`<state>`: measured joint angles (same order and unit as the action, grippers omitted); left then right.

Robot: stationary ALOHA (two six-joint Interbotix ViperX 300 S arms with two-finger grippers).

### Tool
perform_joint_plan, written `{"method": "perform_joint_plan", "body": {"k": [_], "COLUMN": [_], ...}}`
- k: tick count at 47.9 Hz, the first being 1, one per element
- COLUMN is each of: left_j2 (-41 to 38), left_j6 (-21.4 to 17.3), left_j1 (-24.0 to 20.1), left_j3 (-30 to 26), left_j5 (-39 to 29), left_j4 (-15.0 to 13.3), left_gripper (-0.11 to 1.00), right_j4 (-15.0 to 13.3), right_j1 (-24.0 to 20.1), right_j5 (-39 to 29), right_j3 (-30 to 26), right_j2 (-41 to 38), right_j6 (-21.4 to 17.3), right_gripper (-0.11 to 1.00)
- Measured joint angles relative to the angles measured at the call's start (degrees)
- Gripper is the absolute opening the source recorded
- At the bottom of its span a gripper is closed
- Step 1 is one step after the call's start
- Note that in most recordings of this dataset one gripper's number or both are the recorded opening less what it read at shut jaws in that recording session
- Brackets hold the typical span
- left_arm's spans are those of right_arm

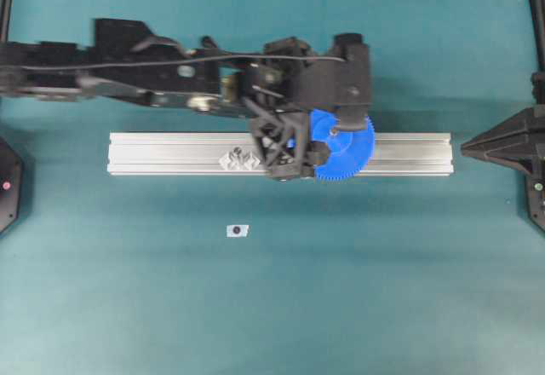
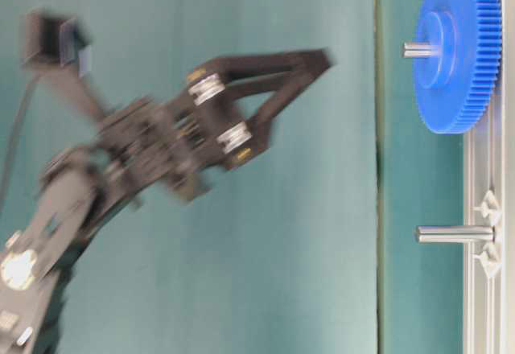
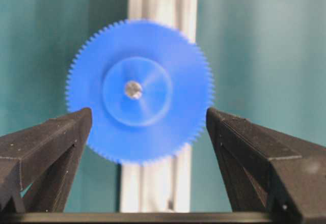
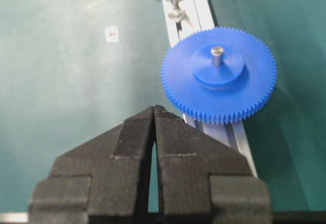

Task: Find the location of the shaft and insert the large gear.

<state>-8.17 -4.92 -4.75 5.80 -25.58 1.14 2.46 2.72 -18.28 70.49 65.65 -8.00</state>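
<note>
The large gear [image 1: 349, 149] is a bright blue toothed disc lying flat on the aluminium rail [image 1: 170, 153]. The shaft [image 4: 217, 53] sticks up through the gear's hub; its tip also shows in the left wrist view [image 3: 133, 89]. My left gripper [image 3: 148, 113] is open and empty. It hangs above the gear with one finger on each side, and neither finger touches it. In the table-level view the left arm [image 2: 201, 121] is blurred and well above the gear [image 2: 455, 48]. My right gripper [image 4: 154, 109] is shut and empty, and sits back from the gear.
A second bare shaft [image 2: 455, 233] rises from translucent clamp pieces [image 1: 240, 160] on the rail, left of the gear. A small white tag [image 1: 238, 231] with a dark dot lies on the teal mat in front of the rail. The right arm [image 1: 511, 147] rests at the right edge.
</note>
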Motion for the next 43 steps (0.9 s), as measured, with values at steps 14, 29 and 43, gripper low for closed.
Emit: {"method": "perform_joint_plan", "body": {"k": [14, 29, 43], "left_j2": [6.5, 13.3, 18.4], "left_j6": [4.2, 4.7, 4.4], "left_j1": [0.7, 1.8, 1.8], "left_j3": [7.0, 14.4, 19.7], "left_j5": [4.3, 9.8, 11.3], "left_j4": [-0.1, -0.1, -0.1], "left_gripper": [0.93, 0.93, 0.93], "right_j4": [0.0, 0.0, 0.0], "right_j1": [0.0, 0.0, 0.0], "right_j5": [0.0, -0.1, -0.1], "right_j3": [0.3, 0.3, 0.4], "right_j2": [0.0, 0.0, 0.4], "right_j6": [0.0, 0.0, 0.0], "right_gripper": [0.06, 0.06, 0.06]}}
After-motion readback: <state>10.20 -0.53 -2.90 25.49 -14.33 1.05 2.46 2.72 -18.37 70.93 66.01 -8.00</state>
